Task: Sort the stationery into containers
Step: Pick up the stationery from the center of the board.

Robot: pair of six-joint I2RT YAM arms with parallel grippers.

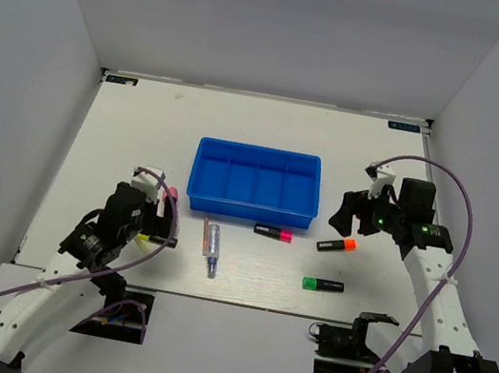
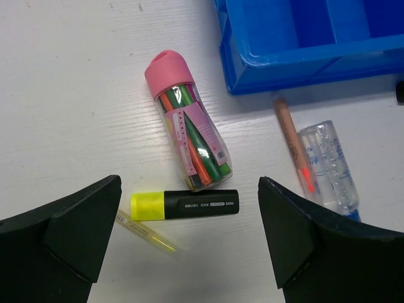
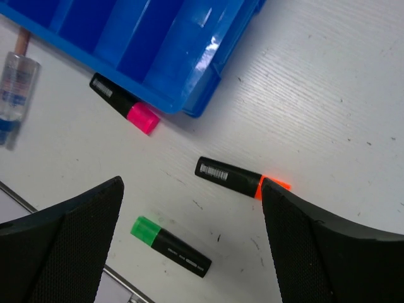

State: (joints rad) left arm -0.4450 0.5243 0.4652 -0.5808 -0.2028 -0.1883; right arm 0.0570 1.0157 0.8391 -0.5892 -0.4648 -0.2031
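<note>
The blue tray [image 1: 251, 208] with four compartments holds nothing. My left gripper [image 1: 157, 225] is open above a yellow-ended highlighter [image 2: 184, 204], a thin yellow stick [image 2: 146, 235] and a pink-capped clear tube of markers [image 2: 188, 129]. A brown stick [image 2: 291, 136] and a clear blue-tipped pen [image 2: 328, 169] lie to the right. My right gripper [image 1: 357, 215] is open above the orange-ended highlighter [image 3: 237, 177]. The green-ended highlighter [image 3: 170, 245] and the pink-ended highlighter [image 3: 125, 105] lie nearby, the pink one against the tray [image 3: 151, 44].
The white table [image 1: 143, 129] is boxed in by grey walls on three sides. The table's near edge [image 3: 120, 278] runs just below the green highlighter. The arm bases and cables sit at the near edge.
</note>
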